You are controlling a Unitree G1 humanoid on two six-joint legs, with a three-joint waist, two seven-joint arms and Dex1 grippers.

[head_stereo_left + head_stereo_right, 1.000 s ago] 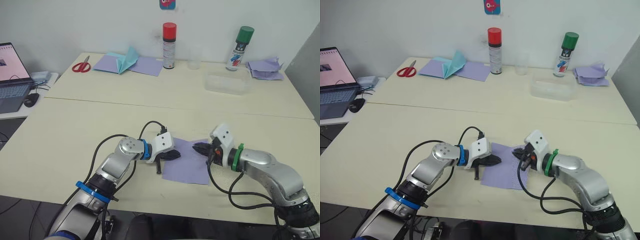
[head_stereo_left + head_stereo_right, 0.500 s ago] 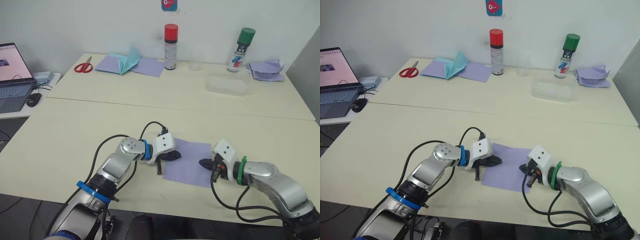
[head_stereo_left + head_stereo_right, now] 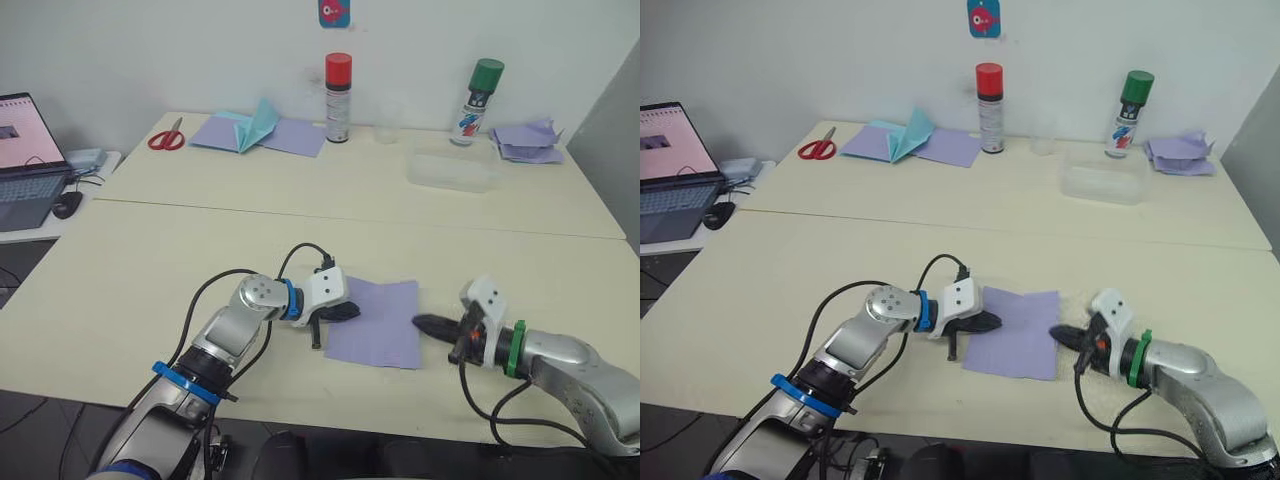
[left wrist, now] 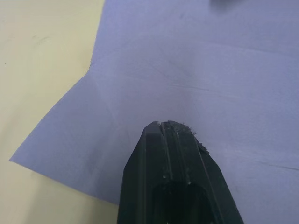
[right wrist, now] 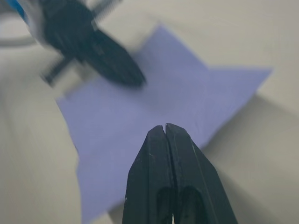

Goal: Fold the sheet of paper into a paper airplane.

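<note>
Now your right tool has drawn back off the sheet of paper: a second ago it sat over the sheet's right edge, and it has since slid out to the right until its tip lies just beside that edge, low over the worktop. Its fingers are pressed together, holding nothing, and the forearm stretches out nearly level, pointing back toward the sheet. Your left tool has stayed put, fingers pressed together with the tips resting on the left edge of the sheet, wrist bent inward from a raised elbow. The sheet lies flat between the two tools, faint creases showing in the left wrist view, one corner near your left tool's fingers.
</note>
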